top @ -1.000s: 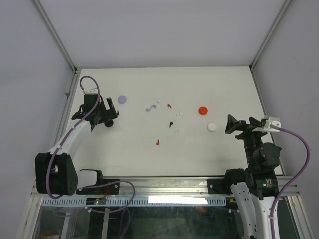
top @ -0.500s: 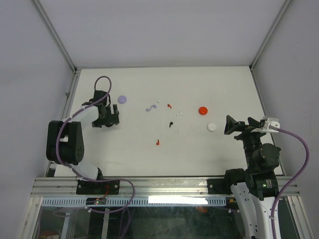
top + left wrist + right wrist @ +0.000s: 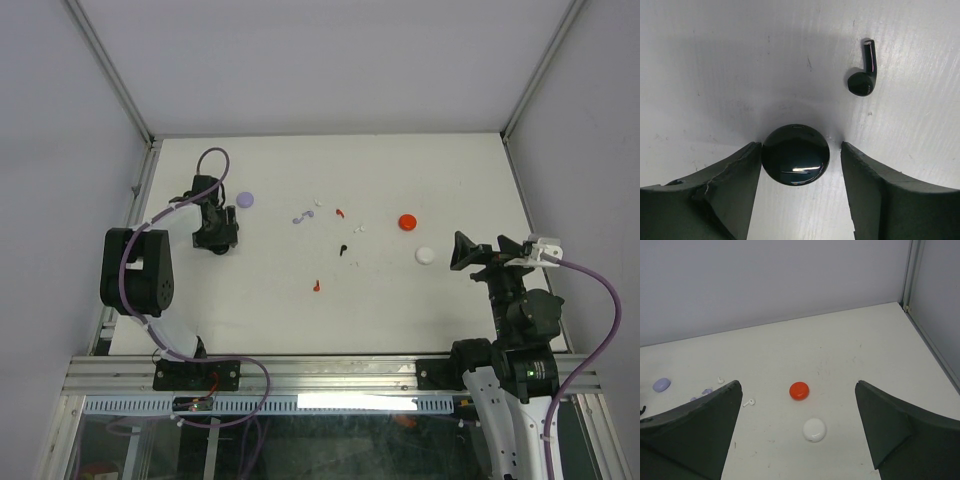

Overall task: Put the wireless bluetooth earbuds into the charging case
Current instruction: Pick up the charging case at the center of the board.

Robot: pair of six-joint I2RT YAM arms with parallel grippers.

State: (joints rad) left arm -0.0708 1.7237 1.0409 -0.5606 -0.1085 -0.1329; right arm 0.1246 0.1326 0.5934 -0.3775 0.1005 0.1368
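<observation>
White walls [image 3: 320,60] and bare metal posts [image 3: 112,70] box in the white counter [image 3: 420,170], which is lightly scuffed.

My right gripper [image 3: 482,254] hangs by the counter's right edge, spread wide and holding nothing. My left gripper [image 3: 801,148] is down near the left edge with its jaws astride the black case [image 3: 795,155]. One pad is at the case's rim and a sliver of counter shows at the other, so the case is not yet clamped.

I count four round cases. The black case is between my jaws, and the lavender case [image 3: 245,199] lies just beyond it toward the far edge. The red case [image 3: 406,221] and the white case [image 3: 425,255] lie toward the right edge, near each other.

The earbuds lie loose, none of them in a case. One black earbud [image 3: 863,75] is just beyond the black case, apart from it. Mid-counter lie another black earbud [image 3: 343,248], two red earbuds [image 3: 340,213] [image 3: 316,286] and two white earbuds [image 3: 360,229] [image 3: 319,203]. The lavender earbuds [image 3: 300,216] are too tightly bunched for me to count.
</observation>
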